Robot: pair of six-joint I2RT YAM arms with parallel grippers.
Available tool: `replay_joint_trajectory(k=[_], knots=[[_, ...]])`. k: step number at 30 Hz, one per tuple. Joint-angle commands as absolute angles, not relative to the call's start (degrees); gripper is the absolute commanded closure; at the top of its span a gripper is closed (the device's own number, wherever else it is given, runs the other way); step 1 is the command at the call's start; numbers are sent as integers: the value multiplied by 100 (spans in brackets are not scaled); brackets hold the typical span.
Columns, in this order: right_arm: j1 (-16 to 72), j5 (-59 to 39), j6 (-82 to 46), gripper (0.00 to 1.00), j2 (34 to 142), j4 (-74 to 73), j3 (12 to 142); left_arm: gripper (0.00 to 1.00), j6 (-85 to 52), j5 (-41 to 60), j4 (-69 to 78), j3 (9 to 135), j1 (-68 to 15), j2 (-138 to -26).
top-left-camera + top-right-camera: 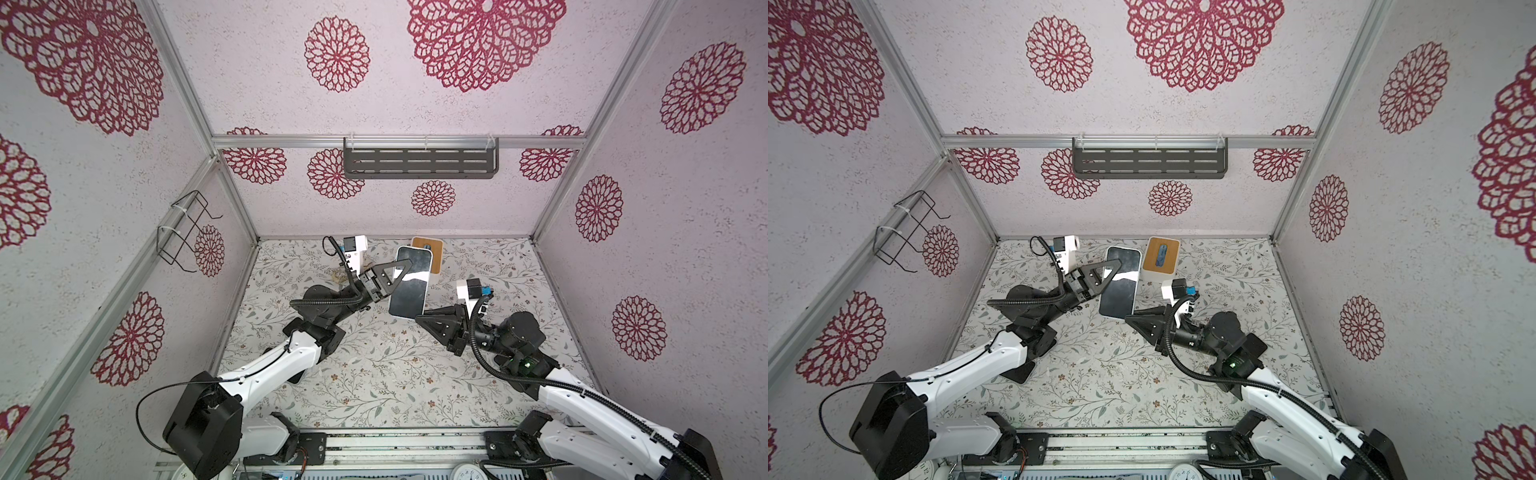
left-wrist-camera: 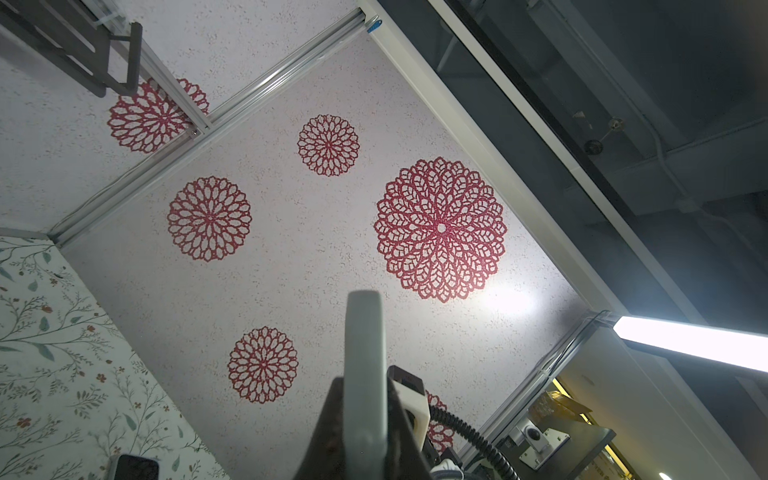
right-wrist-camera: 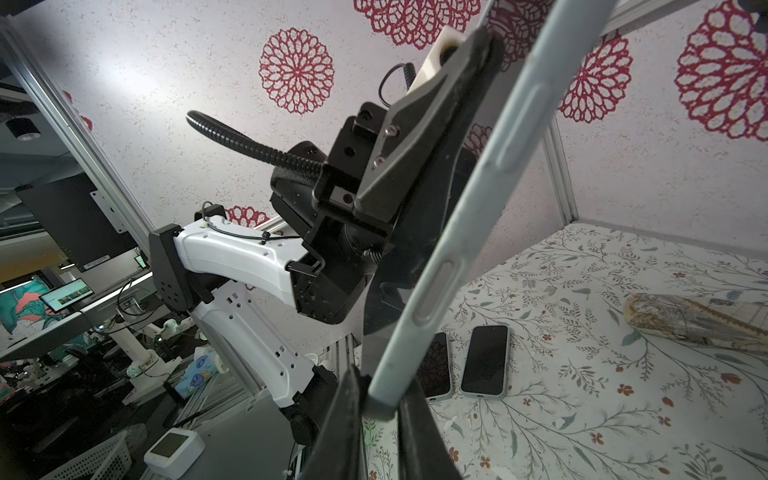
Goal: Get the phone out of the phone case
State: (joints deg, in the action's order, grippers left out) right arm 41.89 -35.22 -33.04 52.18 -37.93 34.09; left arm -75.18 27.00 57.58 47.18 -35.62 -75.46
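Observation:
A phone (image 1: 409, 286) (image 1: 1119, 289) with a dark screen sits in a pale grey-blue phone case (image 3: 469, 208) (image 2: 365, 353) and is held up in the air over the back of the table, screen facing up in both top views. My left gripper (image 1: 398, 272) (image 1: 1106, 271) (image 2: 365, 419) is shut on the case's left long edge. My right gripper (image 1: 419, 318) (image 1: 1128, 319) (image 3: 379, 409) is at the near bottom corner, its two fingers pressed on either side of the case's edge.
A white box with a wooden lid (image 1: 1160, 257) stands just behind the held phone. Two more phones (image 3: 434, 365) (image 3: 485, 361) lie flat on the floral table, and a clear bag (image 3: 685, 320) lies further off. A grey shelf (image 1: 419, 160) and a wire rack (image 1: 183, 232) hang on the walls.

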Motion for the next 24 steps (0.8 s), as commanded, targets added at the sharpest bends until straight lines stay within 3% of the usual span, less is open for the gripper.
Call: replay_joint_trajectory(k=[1, 6, 14, 24], knots=[[4223, -3565, -2825, 100, 5107, -3995, 3506, 100, -7570, 2601, 5736, 4894, -3568, -7589], [4221, -3348, -1968, 100, 5037, -3466, 3668, 100, -7619, 2604, 5222, 4976, -3633, -7659], [4192, -2638, 419, 100, 5046, -3180, 3701, 100, -8459, 2598, 5024, 5027, -4053, -8347], [3973, -1979, 1604, 100, 5405, -3929, 3810, 100, -9191, 2636, 5749, 5149, -4355, -8825]])
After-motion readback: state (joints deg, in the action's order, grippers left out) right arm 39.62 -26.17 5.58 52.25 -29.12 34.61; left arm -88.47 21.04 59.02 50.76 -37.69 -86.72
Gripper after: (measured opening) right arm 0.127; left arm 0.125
